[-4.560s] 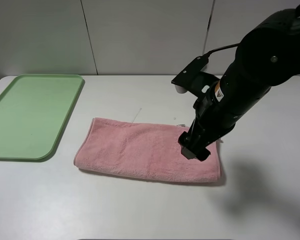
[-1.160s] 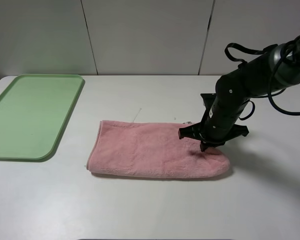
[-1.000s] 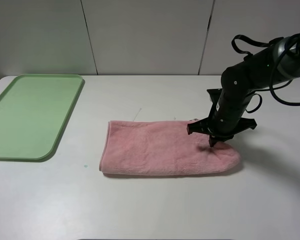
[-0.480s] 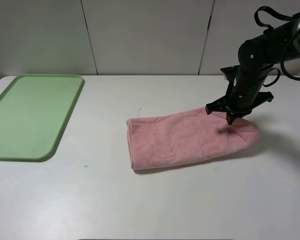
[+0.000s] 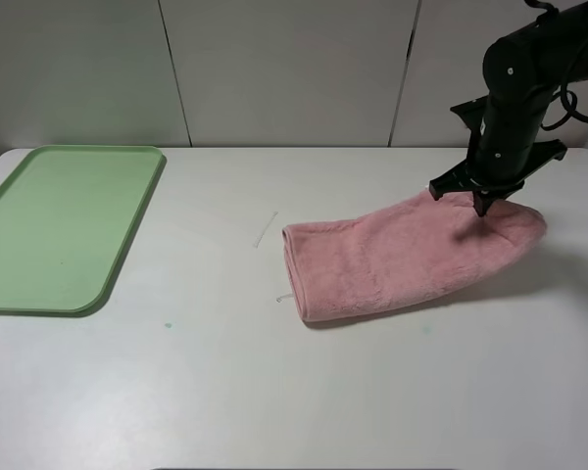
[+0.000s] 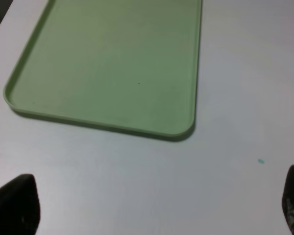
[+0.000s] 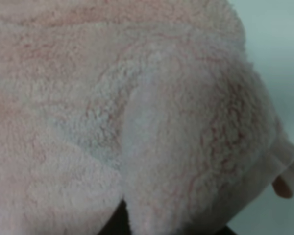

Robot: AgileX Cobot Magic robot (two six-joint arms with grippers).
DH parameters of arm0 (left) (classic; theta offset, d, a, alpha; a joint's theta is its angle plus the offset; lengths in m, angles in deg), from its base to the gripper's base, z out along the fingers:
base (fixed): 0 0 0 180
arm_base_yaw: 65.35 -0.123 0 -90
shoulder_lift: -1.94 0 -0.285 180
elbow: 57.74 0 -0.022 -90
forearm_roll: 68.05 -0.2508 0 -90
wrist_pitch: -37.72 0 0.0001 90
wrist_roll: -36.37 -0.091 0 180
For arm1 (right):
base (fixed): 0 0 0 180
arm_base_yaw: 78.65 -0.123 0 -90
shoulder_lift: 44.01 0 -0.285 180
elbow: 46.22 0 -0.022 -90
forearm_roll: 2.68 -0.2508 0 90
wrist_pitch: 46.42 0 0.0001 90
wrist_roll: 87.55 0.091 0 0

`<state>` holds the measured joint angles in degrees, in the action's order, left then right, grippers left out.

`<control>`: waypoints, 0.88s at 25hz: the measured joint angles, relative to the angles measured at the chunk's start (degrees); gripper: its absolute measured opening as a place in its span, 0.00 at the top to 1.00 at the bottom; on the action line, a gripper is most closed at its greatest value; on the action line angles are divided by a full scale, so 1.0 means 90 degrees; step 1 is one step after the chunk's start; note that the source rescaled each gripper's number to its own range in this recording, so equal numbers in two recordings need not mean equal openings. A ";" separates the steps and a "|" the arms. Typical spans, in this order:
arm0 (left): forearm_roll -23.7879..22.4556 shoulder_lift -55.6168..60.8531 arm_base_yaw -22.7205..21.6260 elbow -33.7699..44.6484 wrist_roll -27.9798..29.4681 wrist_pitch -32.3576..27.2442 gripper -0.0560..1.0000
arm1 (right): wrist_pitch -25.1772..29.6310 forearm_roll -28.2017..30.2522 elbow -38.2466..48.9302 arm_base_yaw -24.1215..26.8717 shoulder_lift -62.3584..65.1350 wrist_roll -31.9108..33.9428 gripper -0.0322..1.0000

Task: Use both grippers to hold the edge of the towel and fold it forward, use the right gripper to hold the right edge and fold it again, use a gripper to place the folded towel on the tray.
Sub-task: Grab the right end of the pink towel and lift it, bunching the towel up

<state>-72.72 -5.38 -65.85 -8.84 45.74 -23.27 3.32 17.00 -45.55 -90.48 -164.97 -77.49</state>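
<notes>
The pink towel point(image 5: 392, 259), folded into a long band, lies right of the table's middle, its right end raised off the surface. My right gripper point(image 5: 482, 203) is shut on that raised right end, pointing down from above. In the right wrist view the fluffy towel point(image 7: 137, 117) fills the picture, a small loop point(image 7: 285, 183) shows at its edge, and the fingers are almost hidden under the cloth. The pale green tray point(image 5: 127, 235) sits at the far left with nothing on it. My left gripper point(image 6: 154, 208) hangs open over bare table near the tray point(image 6: 112, 63).
A thin white scrap point(image 5: 265, 230) lies on the white table point(image 5: 274, 392) left of the towel. A tiny teal speck point(image 5: 167, 325) marks the surface near the tray's front corner. Pale wall panels close off the back.
The right gripper has pulled the towel to the right and toward the back, lifting its right end; the whole cloth slid along and turned slightly. The left gripper's view gives no earlier comparison.
</notes>
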 joint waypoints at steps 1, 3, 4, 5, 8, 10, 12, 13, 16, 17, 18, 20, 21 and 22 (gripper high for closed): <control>0.0000 0.0000 0.0000 0.0000 0.0000 0.0000 0.00 | 0.0148 0.0037 -0.0142 0.0000 0.0000 -0.0026 0.90; 0.0000 0.0000 0.0000 0.0000 0.0000 0.0000 0.00 | 0.0407 0.0123 -0.0416 0.0000 0.0000 -0.0091 0.90; 0.0000 0.0000 0.0000 0.0000 0.0000 0.0000 0.00 | 0.0558 0.0144 -0.0569 0.0000 0.0000 -0.0127 0.90; 0.0000 0.0000 0.0000 0.0000 0.0000 0.0000 0.00 | 0.0714 0.0147 -0.0693 0.0000 0.0000 -0.0176 0.90; 0.0000 0.0000 0.0000 0.0000 0.0000 0.0000 0.00 | 0.1181 0.0147 -0.1097 0.0000 0.0000 -0.0317 0.90; 0.0000 0.0000 0.0000 0.0000 0.0000 0.0000 0.00 | 0.1494 0.0152 -0.1302 0.0000 0.0000 -0.0460 0.90; 0.0000 0.0000 0.0000 0.0000 0.0000 0.0000 0.00 | 0.1775 0.0152 -0.1460 0.0000 0.0000 -0.0580 0.90; 0.0000 0.0000 0.0000 0.0000 0.0000 0.0000 0.00 | 0.1919 0.0152 -0.1533 0.0000 0.0000 -0.0641 0.90; 0.0000 0.0000 0.0000 0.0000 0.0000 0.0000 0.00 | 0.2166 0.0147 -0.1744 0.0000 0.0000 -0.0693 0.90; 0.0000 0.0000 0.0000 0.0000 0.0000 0.0000 0.00 | 0.2170 0.0147 -0.1813 0.0000 0.0000 -0.0709 0.90; 0.0000 0.0000 0.0000 0.0000 0.0000 0.0000 0.00 | 0.2170 0.0147 -0.1876 0.0000 0.0013 -0.0714 0.90; 0.0000 0.0000 0.0000 0.0000 0.0000 0.0000 0.00 | 0.2170 0.0133 -0.1939 0.0000 0.0083 -0.0735 0.90; 0.0000 0.0000 0.0000 0.0000 0.0000 0.0000 0.00 | 0.2170 0.0109 -0.1947 0.0000 0.0147 -0.0735 0.90; 0.0000 0.0000 0.0000 0.0000 0.0000 0.0000 0.00 | 0.2174 0.0082 -0.1947 0.0000 0.0213 -0.0735 0.90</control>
<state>-72.72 -5.38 -65.85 -8.84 45.74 -23.27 22.88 17.74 -63.08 -90.48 -163.05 -84.11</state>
